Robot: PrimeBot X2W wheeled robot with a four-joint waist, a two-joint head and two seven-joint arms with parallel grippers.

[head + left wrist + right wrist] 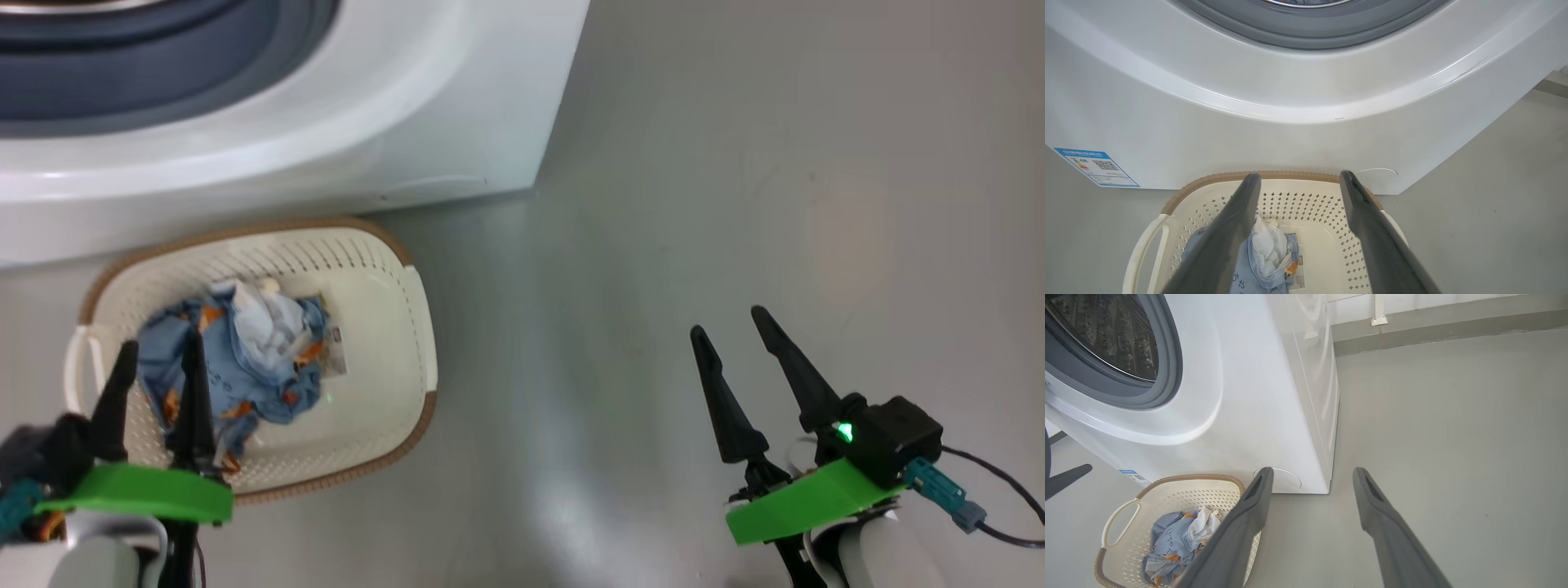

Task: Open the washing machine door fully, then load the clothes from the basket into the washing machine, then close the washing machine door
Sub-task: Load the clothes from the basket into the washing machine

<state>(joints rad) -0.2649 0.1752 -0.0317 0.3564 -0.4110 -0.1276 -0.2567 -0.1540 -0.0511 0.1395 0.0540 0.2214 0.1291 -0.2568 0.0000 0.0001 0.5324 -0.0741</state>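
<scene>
The clothes (245, 359), a crumpled heap of light blue fabric with orange-brown print and a white patch on top, lie inside the basket (384, 327), towards its left half. Beside them on the basket's bottom, a label sticker (335, 347) is partly covered by the cloth. The rest of the cream perforated bottom is bare.

The left gripper (160, 343) hangs over the left part of the basket, its two dark fingers spread wide with nothing pinched between them. In the left wrist view its fingers (1229, 228) point towards the basket's far wall, and the heap shows below and between them. Whether a fingertip brushes the fabric cannot be told.

The right gripper (728, 321) is well to the right of the basket over the grey floor (735, 163), fingers likewise spread and empty.

Just behind the basket stands the washing machine (367, 122), the basket's brown rim close to its white front. Above the basket, the grey-blue gasket (163, 82) rings the uncovered mouth, and the perforated steel drum (1106, 339) shows inside. A blue label sticker (1096, 166) sits on the machine's lower corner, left of the basket.
</scene>
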